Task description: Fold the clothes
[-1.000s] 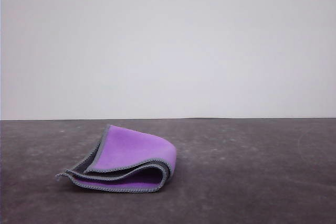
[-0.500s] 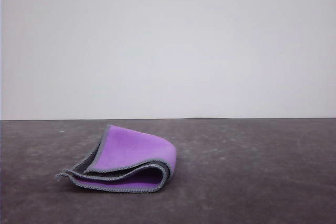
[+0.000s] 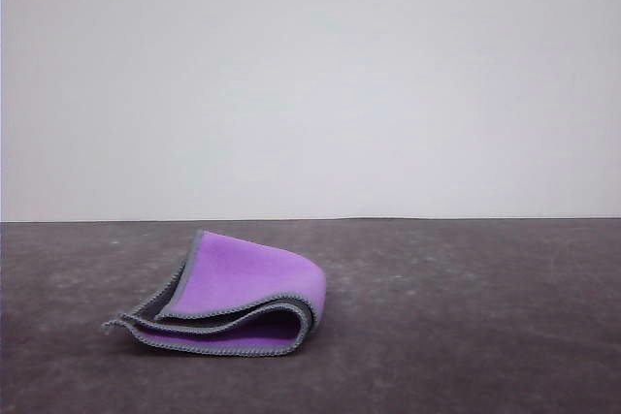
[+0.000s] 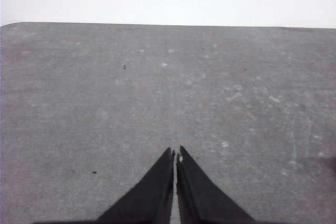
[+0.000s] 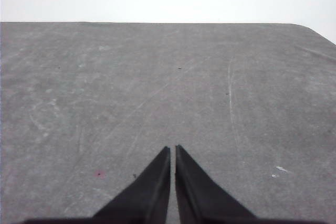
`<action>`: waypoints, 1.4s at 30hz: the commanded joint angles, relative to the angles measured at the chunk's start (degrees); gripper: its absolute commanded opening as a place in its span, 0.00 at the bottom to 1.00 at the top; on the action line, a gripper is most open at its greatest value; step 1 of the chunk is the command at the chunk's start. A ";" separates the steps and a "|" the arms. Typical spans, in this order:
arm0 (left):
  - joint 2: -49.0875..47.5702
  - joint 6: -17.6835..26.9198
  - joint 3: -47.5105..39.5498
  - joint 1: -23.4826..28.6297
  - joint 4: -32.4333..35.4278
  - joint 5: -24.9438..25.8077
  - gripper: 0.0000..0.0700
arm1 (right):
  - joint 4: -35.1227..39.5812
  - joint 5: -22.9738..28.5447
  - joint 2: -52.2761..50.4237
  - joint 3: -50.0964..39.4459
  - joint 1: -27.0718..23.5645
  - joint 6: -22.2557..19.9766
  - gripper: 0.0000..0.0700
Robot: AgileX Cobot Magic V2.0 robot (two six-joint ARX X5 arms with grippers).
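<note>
- The cloth [image 3: 233, 296] sits on the table [image 3: 466, 336], left of centre in the front view, and nothing is touching it.
- It is folded over on itself: bright purple on the top layer, purple again inside the open mouth that faces the camera.
- A rounded fold closes its right side, and the layers gape apart a little at the front rather than lying flat.
- The grey zigzag edge runs along the front of both layers, and a loose corner pokes out at the lower left, lying on the table.
- A sliver of dark grey shows between the layers on the left side.
- The table is a dark grey, scuffed surface with pale flecks; behind it stands a plain white wall [image 3: 310, 84].
- Over to the left wrist view: the left gripper [image 4: 175, 153] is clenched, its two black fingers [image 4: 152, 192] brought together with only a hairline slit between the tips, and nothing between them.
- It points out over bare grey table [image 4: 105, 87], with the far edge and a rounded corner of the table in sight.
- Right wrist view now: the right gripper [image 5: 172, 148] is clenched as well, black fingers [image 5: 199, 198] tip to tip with a thin gap, gripping nothing.
- Under it lies scratched grey table [image 5: 236, 87], marked with a small reddish spot [image 5: 97, 173] near the fingers.
</note>
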 commanded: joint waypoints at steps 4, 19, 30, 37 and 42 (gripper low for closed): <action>-0.11 0.00 -1.16 0.07 0.90 -0.07 0.00 | 0.50 0.22 0.00 -0.22 0.00 0.59 0.02; -0.11 0.00 -1.16 0.07 0.90 -0.07 0.00 | 0.50 0.22 0.00 -0.22 0.00 0.59 0.02; -0.11 0.00 -1.16 0.07 0.90 -0.07 0.00 | 0.50 0.22 0.00 -0.22 0.00 0.59 0.02; -0.11 0.00 -1.16 0.07 0.90 -0.07 0.00 | 0.50 0.22 0.00 -0.22 0.00 0.59 0.02; -0.11 0.02 -1.16 0.07 0.90 -0.07 0.00 | 0.50 0.22 0.00 -0.22 0.00 0.59 0.02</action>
